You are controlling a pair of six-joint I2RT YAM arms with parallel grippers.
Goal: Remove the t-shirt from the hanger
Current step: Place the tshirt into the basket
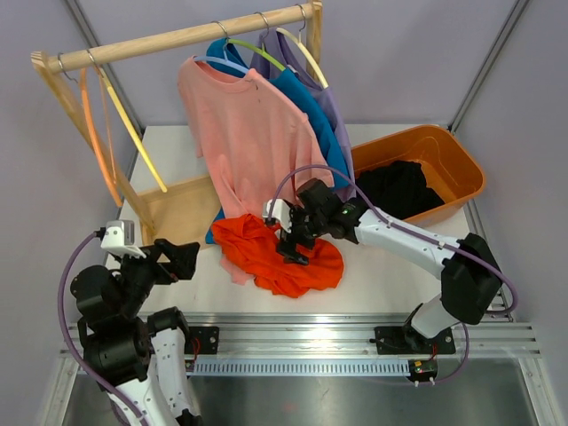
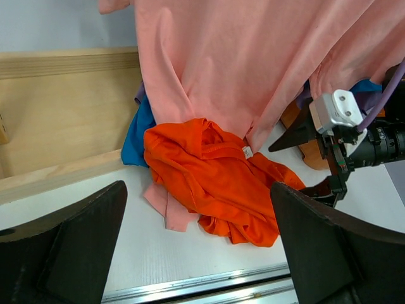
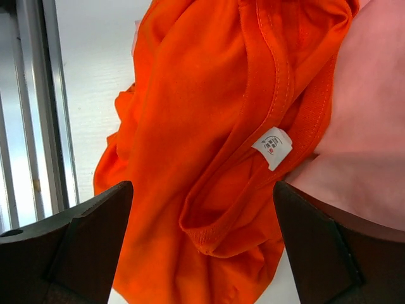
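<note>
While I am looking down on the white bench (image 1: pixel 373 284), closed in by plain grey walls (image 1: pixel 399 53), a wooden rack (image 1: pixel 177 37) is standing at the far left and an orange bin (image 1: pixel 461 164) of black clothes (image 1: pixel 399 186) is sitting at the far right. The pink t-shirt (image 1: pixel 240 133) is hanging on its hanger (image 1: pixel 220 62), its long axis running from the rail down to the bench and its hem touching an orange t-shirt (image 1: pixel 266 257). That one is lying crumpled along the near edge, its labelled collar (image 3: pixel 272 147) pointing towards the pink hem. The right pincer (image 1: pixel 293 248) is hovering released over the orange t-shirt, fingers spread wide. The left pincer (image 1: pixel 188 259) is hanging released, grasping nothing, near the left end.
</note>
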